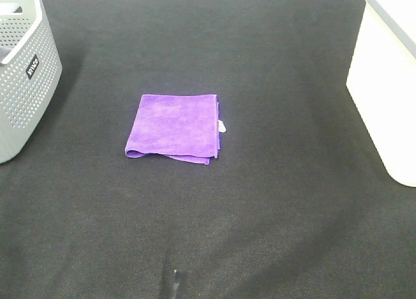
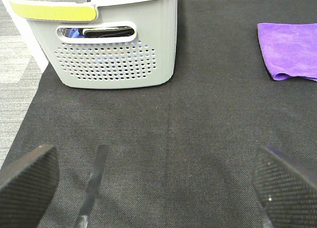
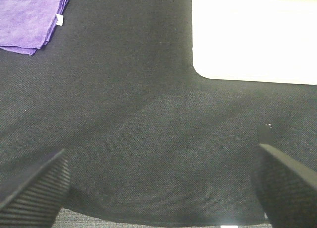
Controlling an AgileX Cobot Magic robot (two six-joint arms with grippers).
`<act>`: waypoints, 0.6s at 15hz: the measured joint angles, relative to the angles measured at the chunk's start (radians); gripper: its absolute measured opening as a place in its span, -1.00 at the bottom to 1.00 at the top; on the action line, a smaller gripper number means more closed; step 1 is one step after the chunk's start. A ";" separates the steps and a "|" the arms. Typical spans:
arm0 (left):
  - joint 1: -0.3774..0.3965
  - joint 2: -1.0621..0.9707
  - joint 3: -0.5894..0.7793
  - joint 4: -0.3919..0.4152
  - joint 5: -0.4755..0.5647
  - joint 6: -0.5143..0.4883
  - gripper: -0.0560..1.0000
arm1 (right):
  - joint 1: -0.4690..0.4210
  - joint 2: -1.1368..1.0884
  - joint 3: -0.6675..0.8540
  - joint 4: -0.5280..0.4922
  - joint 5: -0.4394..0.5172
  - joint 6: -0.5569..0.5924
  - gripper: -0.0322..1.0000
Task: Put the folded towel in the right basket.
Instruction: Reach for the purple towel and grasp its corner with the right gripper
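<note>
Your right tool (image 3: 161,186) is wide open and empty. The purple folded towel (image 3: 30,21) lies ahead-left of it, the white basket (image 3: 252,37) ahead-right: pinch every layer at the near edge.

folded towel (image 1: 174,127): purple, folded to a rough square, lying flat on the black table cover (image 1: 273,214) | place: a little left of centre | layered edges show on its near and right sides, small white tag (image 1: 222,125) at right edge | right basket (image 1: 383,97): white, plain-walled, upright at far right, partly cut by frame, well apart from towel
</note>
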 joint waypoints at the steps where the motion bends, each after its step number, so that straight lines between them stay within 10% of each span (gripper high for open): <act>1: 0.000 0.000 0.000 0.000 0.000 0.000 0.98 | 0.000 0.000 0.000 0.000 0.000 0.000 0.88; 9: 0.000 0.000 0.000 0.000 0.000 0.000 0.98 | 0.000 0.000 0.000 0.000 0.000 0.000 0.88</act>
